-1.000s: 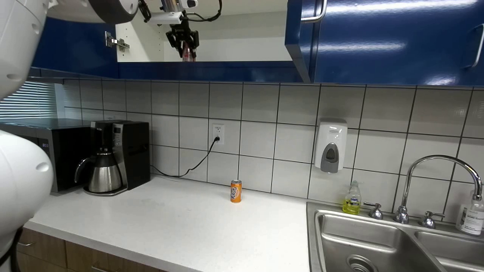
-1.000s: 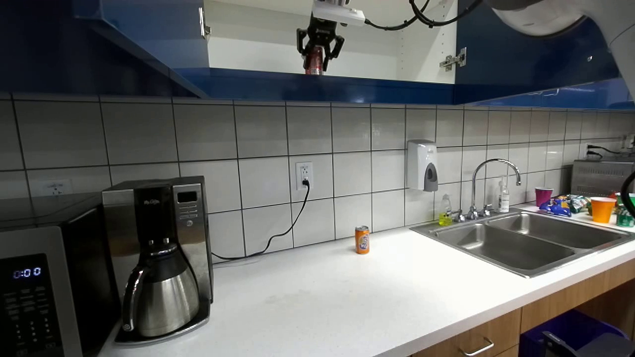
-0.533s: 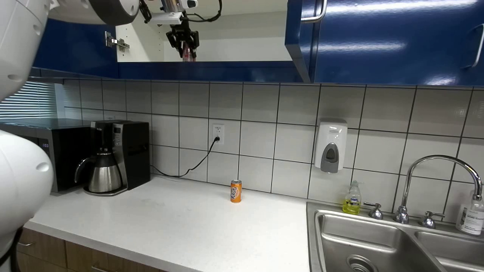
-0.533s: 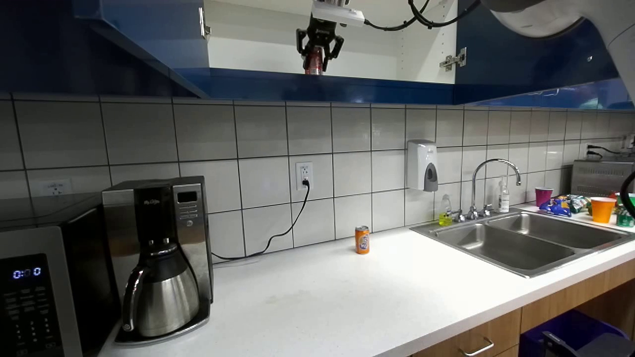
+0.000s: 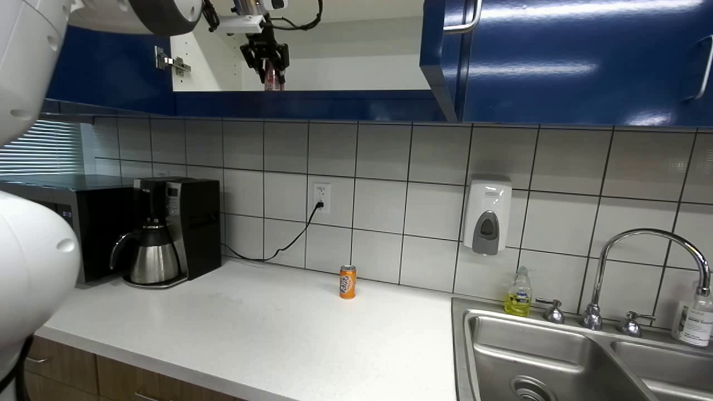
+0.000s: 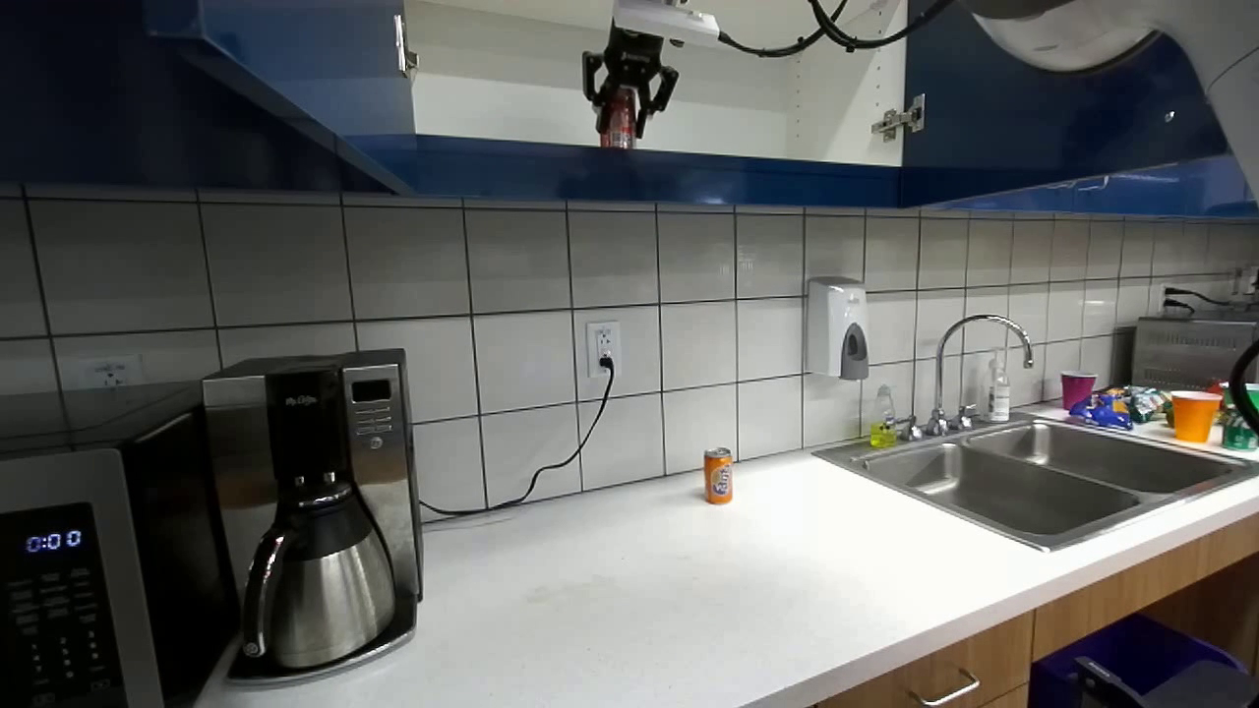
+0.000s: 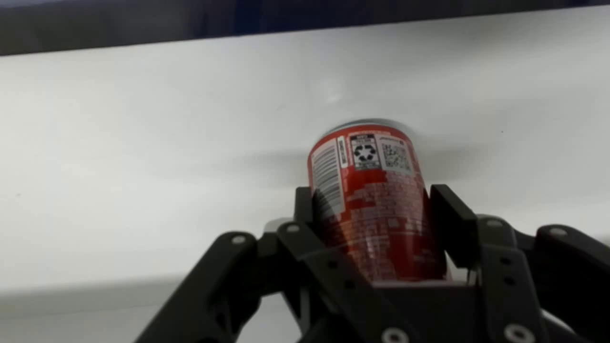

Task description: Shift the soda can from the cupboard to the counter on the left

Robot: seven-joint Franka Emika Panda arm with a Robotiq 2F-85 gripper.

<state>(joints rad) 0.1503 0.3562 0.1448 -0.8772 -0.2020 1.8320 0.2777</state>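
Observation:
The soda can (image 7: 371, 190), red with a barcode, is between my gripper's two black fingers (image 7: 369, 205) in the wrist view, with pads against both sides. In both exterior views the gripper (image 5: 274, 77) (image 6: 620, 126) points down inside the open cupboard (image 5: 356, 69) (image 6: 511, 98), shut on the can (image 5: 272, 84) (image 6: 619, 130). The cupboard's blue front edge hides the can's base, so I cannot tell whether it touches the shelf. The white counter (image 5: 250, 334) (image 6: 629, 600) lies below the cupboard.
An orange can (image 5: 347, 282) (image 6: 718, 476) stands on the counter near the tiled wall. A coffee maker (image 5: 195, 228) (image 6: 384, 442) and microwave (image 6: 59, 551) stand on one side, the steel sink (image 5: 557, 356) on the other. Open blue cupboard doors (image 5: 440, 61) flank the opening.
Over the last half second my gripper and the red can have shifted slightly left in both exterior views. Before that they were still.

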